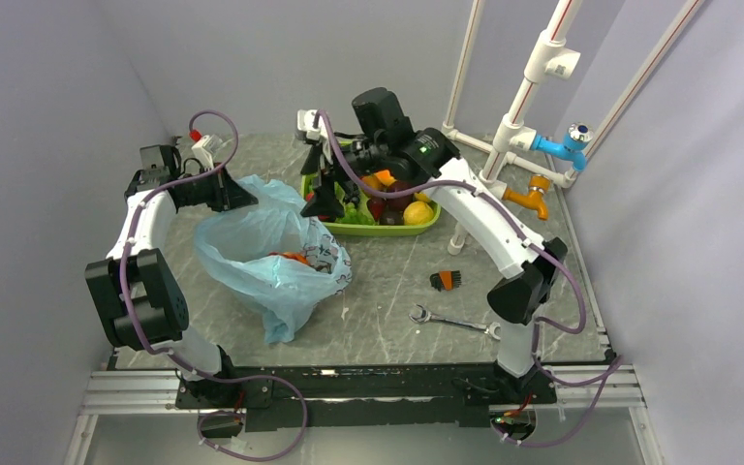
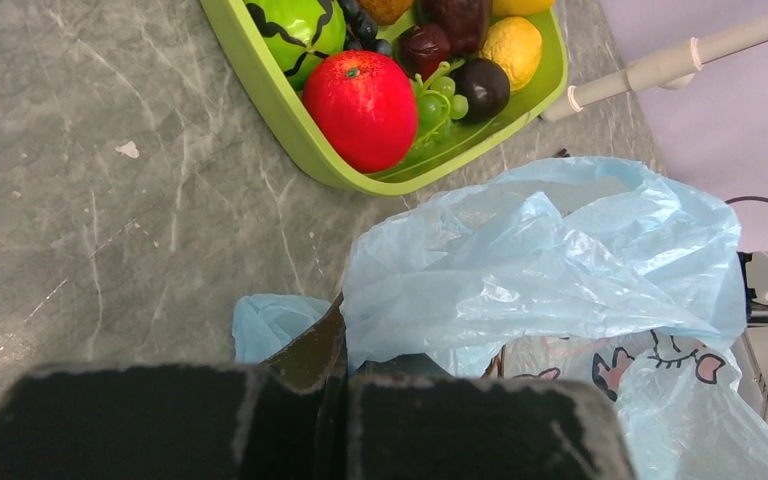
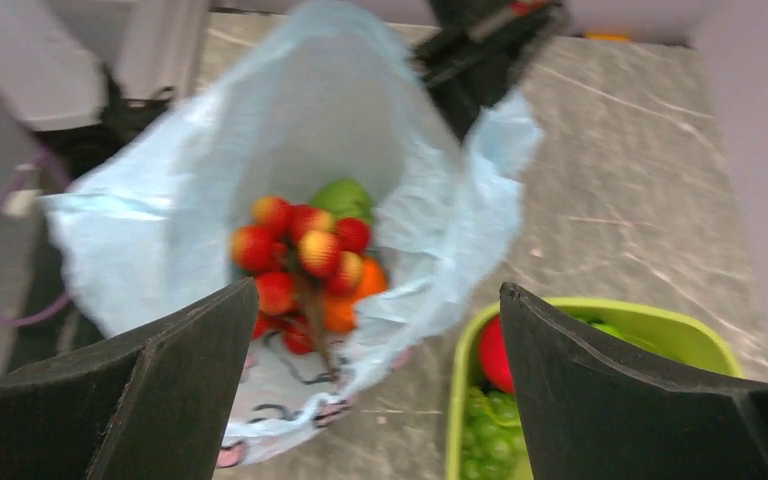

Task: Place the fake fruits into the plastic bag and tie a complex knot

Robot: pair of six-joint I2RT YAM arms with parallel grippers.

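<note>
The light-blue plastic bag (image 1: 271, 254) lies open on the table, left of the lime-green tray (image 1: 428, 224). My left gripper (image 1: 221, 190) is shut on the bag's far-left rim; in its wrist view the gripper (image 2: 345, 340) pinches the plastic (image 2: 540, 250). Inside the bag (image 3: 140, 230) lie a bunch of red-yellow balls (image 3: 305, 255), a green fruit (image 3: 345, 195) and an orange one (image 3: 365, 282). My right gripper (image 1: 325, 199) is open and empty (image 3: 377, 288), above the gap between bag and tray. The tray holds a red apple (image 2: 360, 95), a lemon (image 2: 515, 45), a dark plum (image 2: 483, 85) and green grapes (image 2: 435, 100). No knot shows.
A wrench (image 1: 450, 320) and a small orange-black brush (image 1: 446, 280) lie right of the bag. A white pipe frame (image 1: 518, 107) with a blue valve (image 1: 567, 145) and an orange tap (image 1: 528, 194) stands at the back right. Grey walls enclose the table.
</note>
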